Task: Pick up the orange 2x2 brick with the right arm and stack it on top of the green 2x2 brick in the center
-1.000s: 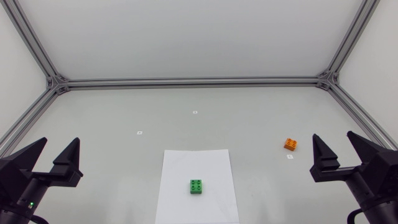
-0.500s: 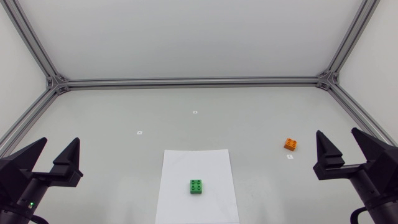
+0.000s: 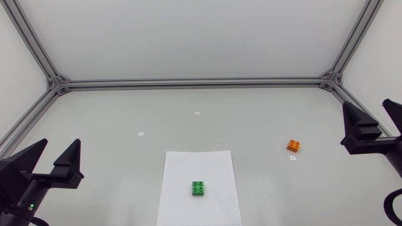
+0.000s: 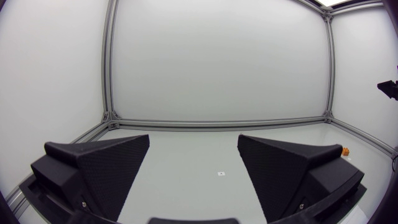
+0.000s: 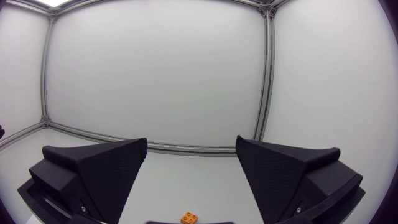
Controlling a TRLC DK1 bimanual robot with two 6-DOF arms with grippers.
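On sheet (image 3: 198, 164): green brick (image 3: 198, 188) | table (image 3: 188, 103): orange brick (image 3: 293, 145) | L fingers (image 3: 68, 166), R fingers (image 3: 358, 130) open, empty

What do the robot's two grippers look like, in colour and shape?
The left gripper and right gripper are matte black, each with two broad wedge-shaped fingers ending in points; inner faces are finely textured. A small green light glows on the left one's body.

The left end effector (image 3: 61, 144) sits low at the near left corner with its wedge fingers spread wide, while the right end effector (image 3: 365, 105), likewise gaping, hangs at the right edge.
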